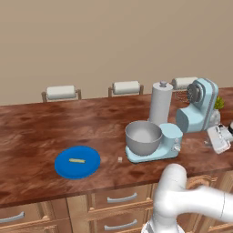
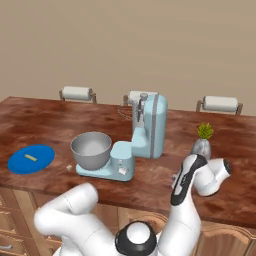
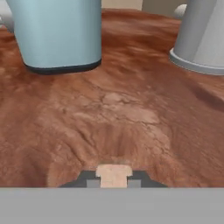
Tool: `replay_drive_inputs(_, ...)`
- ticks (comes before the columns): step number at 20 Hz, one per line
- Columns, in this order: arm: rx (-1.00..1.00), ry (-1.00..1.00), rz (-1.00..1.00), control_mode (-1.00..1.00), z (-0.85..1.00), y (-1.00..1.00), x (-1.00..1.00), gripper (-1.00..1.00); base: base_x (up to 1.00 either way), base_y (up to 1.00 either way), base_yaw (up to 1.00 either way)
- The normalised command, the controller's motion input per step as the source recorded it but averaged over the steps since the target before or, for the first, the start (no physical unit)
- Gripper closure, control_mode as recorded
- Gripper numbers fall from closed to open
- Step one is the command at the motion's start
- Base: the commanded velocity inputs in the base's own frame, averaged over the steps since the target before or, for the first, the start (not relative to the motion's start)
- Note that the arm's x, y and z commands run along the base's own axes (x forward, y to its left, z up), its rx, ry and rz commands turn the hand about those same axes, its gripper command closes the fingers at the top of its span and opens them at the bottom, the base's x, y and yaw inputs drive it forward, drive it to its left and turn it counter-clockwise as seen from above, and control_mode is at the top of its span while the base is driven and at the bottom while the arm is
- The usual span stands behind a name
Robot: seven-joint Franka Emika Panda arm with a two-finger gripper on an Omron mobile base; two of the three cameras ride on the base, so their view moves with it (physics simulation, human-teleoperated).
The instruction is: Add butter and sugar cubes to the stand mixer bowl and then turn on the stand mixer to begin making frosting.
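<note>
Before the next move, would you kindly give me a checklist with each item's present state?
1. Butter lies on the plate: ok.
2. Sugar cube sits alone on the counter between plate and mixer: ok.
3. Bowl sits on the mixer base and looks empty: ok.
4. Mixer head is tilted back, leaving the bowl mouth open: ok.
5. Gripper free to pick the butter: not ok; its fingers flank a small pale block.
6. What that block is: cannot tell.
</note>
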Motion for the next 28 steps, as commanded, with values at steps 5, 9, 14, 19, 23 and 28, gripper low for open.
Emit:
replay_drive_inputs(5, -0.02, -0.1, -0.09, -1.0, 0.62, 0.0, -0.4, 1.0, 0.0, 0.0, 0.0)
replay_drive_inputs(9, 0.0, -0.12, -0.09, -1.0, 0.96, 0.0, -0.48, 1.0, 0.0, 0.0, 0.0)
replay_drive_inputs(14, -0.01, -0.03, -0.11, -1.0, 0.92, 0.05, -0.57, 1.0, 0.0, 0.0, 0.0)
replay_drive_inputs(19, -0.08, 0.0, -0.15, -1.0, 0.93, 0.33, -0.75, 1.0, 0.0, 0.0, 0.0)
replay_drive_inputs(23, -0.13, 0.0, -0.18, -1.0, 0.82, 0.64, -0.76, 1.0, 0.0, 0.0, 0.0)
replay_drive_inputs(28, -0.19, 0.03, -0.21, -1.0, 0.63, 0.96, -0.62, 1.0, 0.0, 0.0, 0.0)
